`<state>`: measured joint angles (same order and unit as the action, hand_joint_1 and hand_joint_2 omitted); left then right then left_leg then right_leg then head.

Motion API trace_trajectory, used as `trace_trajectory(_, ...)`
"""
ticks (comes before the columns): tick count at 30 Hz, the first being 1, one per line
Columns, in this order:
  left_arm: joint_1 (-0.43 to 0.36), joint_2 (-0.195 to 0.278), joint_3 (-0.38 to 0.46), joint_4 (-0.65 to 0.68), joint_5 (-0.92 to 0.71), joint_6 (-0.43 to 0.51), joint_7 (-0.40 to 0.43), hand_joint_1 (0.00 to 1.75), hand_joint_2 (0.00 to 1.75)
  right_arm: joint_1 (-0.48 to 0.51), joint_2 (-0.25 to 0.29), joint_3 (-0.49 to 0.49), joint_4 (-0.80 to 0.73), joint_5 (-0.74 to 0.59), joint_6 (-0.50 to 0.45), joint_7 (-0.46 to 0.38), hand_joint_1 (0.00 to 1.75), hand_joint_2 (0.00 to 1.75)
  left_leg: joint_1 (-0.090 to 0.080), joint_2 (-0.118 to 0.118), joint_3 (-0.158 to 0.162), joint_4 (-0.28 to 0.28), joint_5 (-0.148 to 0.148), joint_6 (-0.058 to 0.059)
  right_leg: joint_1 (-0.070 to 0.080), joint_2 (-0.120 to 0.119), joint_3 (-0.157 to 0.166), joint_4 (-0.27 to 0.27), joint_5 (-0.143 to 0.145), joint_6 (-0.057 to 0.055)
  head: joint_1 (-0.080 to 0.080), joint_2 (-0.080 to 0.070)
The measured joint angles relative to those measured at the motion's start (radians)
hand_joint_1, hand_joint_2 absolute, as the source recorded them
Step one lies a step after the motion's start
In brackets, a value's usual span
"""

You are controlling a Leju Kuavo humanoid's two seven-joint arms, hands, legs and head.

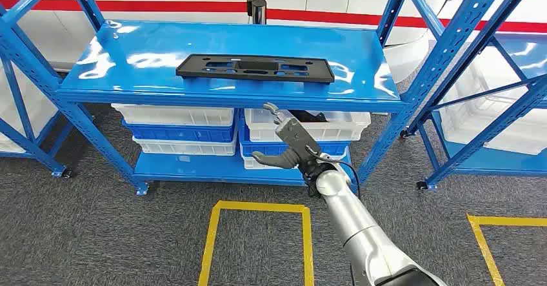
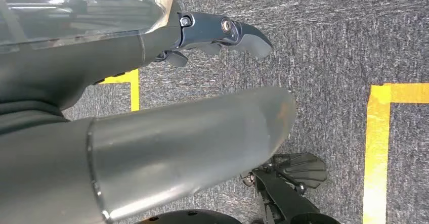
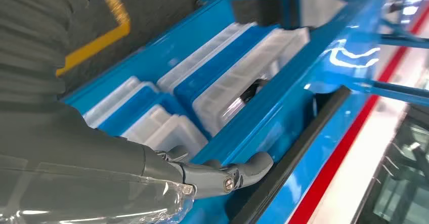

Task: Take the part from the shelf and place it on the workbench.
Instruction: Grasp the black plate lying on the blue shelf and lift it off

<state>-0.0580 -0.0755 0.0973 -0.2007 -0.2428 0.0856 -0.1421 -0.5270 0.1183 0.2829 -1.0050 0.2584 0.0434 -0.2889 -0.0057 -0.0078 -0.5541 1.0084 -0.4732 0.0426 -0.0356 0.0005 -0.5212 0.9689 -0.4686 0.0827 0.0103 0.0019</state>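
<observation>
Black part [image 1: 255,68] lies flat on top shelf [image 1: 129,60], untouched. R hand [image 1: 291,143] raised just below shelf edge, fingers spread, holding nothing. L hand [image 2: 222,34] hangs over carpet, empty. White bin [image 1: 335,126] below w/ dark item inside, other bins' contents unclear

A blue shelf [image 1: 129,60] carries a flat black part [image 1: 255,67]; stacked bins [image 1: 184,131] sit below.

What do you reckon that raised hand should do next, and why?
Probably lift a little and reach forward over the shelf edge. The right hand hangs open in front of and below the blue shelf top, holding nothing, and the black part lies flat there untouched, just beyond the fingers.
</observation>
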Motion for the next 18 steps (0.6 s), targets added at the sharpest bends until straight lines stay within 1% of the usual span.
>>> trace_trajectory(2, -0.001, 0.0, 0.0, 0.0, -0.001, -0.001, -0.001, 0.0, 0.0, -0.007, 0.001, 0.013, 0.003, 0.033, -0.014, 0.01, 0.0, 1.75, 0.0, 0.0, 0.0, 0.0, 0.0, 0.0, 0.0, 0.0, 0.0, 0.0, 0.0, 0.0, 0.0, 0.0)
trace_trajectory(18, -0.006, 0.002, 0.015, 0.0, -0.01, -0.032, -0.021, 0.0, 0.0, -0.134, 0.012, 0.234, 0.059, 0.549, -0.223, 0.168, 0.0, 1.75, 0.0, 0.0, -0.001, 0.0, 0.0, 0.0, 0.0, 0.0, -0.001, 0.0, 0.0, 0.0, 0.0, 0.0)
